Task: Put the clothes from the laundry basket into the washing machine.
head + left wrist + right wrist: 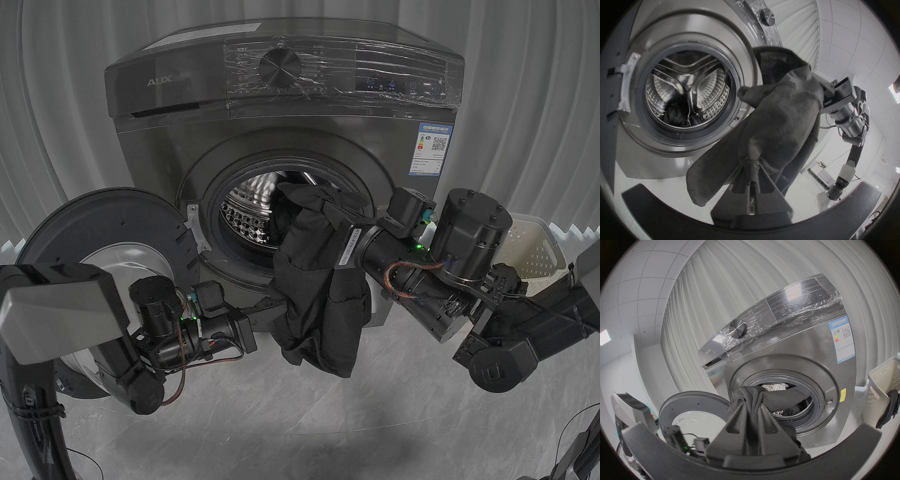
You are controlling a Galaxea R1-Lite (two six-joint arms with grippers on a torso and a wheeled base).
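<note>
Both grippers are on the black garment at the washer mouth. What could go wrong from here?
1. Most of the black garment hangs below the drum opening, outside it; released now, it would likely fall to the floor.
2. The left gripper and right gripper both pinch it, so uneven moves may stretch it or snag it at the opening.

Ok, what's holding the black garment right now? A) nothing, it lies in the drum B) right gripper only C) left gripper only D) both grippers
D: the left gripper is shut on the lower part of the black garment and the right gripper on its top, in front of the open washing machine.
</note>
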